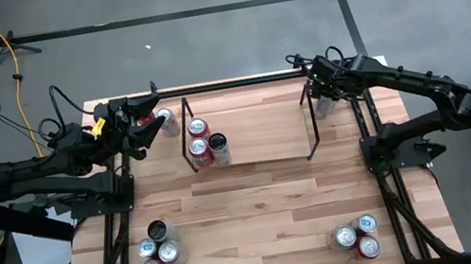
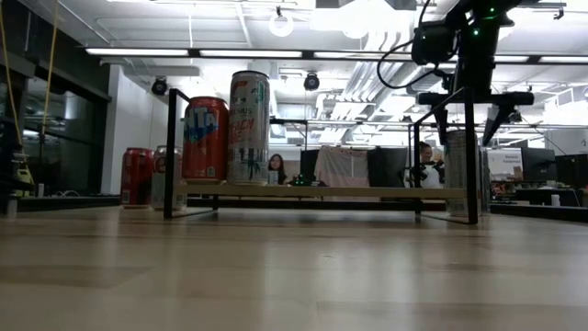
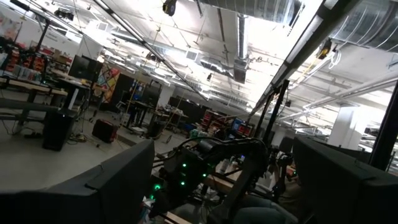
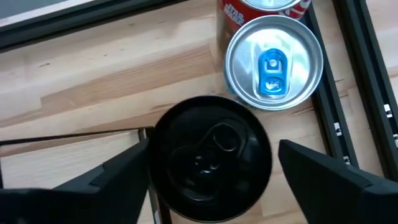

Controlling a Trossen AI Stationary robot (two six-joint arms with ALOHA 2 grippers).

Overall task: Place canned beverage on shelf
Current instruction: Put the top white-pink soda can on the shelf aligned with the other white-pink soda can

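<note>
**Item: shelf (image 1: 259, 128).** Low black-rod rack with a light wooden top, standing at the far middle of the wooden table (image 1: 257, 205). Three cans (image 1: 197, 127) are grouped at its left end. The rest of the top is bare, presumably left free for further stock.

**Item: black-topped can (image 4: 210, 168).** This looks like the beverage now being handled. It stands upright and, as far as I can judge from table height, is on the tabletop just outside the shelf's right end, not yet on it. A silver-topped can (image 4: 273, 62) sits just beside it, with a red can (image 4: 264, 5) beyond that.

**Item: right gripper (image 1: 317, 91).** It is poised directly above the black-topped can, pointing down. Its fingers (image 4: 118, 180) sit on either side of the rim, spread and not yet clamped, with a sliver of gap on one side. Coming from above probably avoids knocking the close neighbours.

**Item: left gripper (image 1: 149, 118).** It is parked at the far left corner beside two loose cans (image 1: 164, 118). Its jaws are wide with nothing between them, and it is evidently waiting.

**Item: reserve stock.** There is one cluster of cans at the near left (image 1: 155, 251) and another at the near right (image 1: 357, 236), each within reach of its own arm.
</note>
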